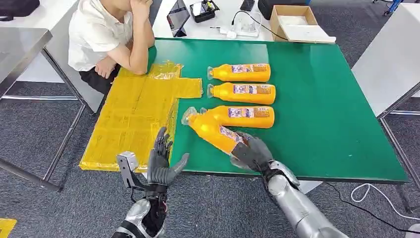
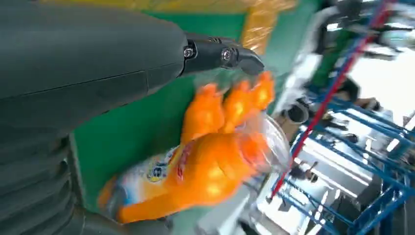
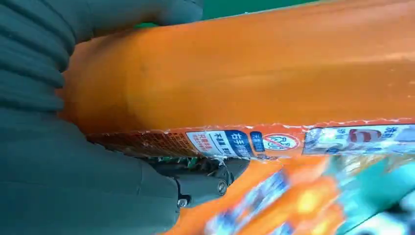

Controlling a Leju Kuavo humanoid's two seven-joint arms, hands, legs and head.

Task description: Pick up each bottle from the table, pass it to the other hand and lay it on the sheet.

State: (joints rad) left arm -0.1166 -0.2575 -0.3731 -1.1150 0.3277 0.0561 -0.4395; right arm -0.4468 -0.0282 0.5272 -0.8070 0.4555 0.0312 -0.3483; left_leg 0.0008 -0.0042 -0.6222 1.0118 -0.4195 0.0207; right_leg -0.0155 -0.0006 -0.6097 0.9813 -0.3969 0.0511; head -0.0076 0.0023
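Observation:
My right hand (image 1: 252,152) grips the base of an orange bottle (image 1: 213,130) and holds it tilted over the green table (image 1: 322,124), its clear cap pointing toward the yellow sheet (image 1: 131,116). The same bottle (image 3: 254,73) lies against the palm in the right wrist view. My left hand (image 1: 161,161) is raised at the table's front edge, fingers spread, holding nothing, a short way from the bottle's cap. From the left wrist camera the held bottle (image 2: 195,176) sits just beyond my fingers (image 2: 220,54). Three more orange bottles (image 1: 241,73) (image 1: 242,93) (image 1: 240,115) lie in a row on the table.
A person in a white shirt (image 1: 106,37) sits at the far left corner, an elbow resting on the sheet's far end. A cardboard box (image 1: 293,22), a tablet (image 1: 178,17) and cables lie on the white table beyond. Grey carpet lies below the front edge.

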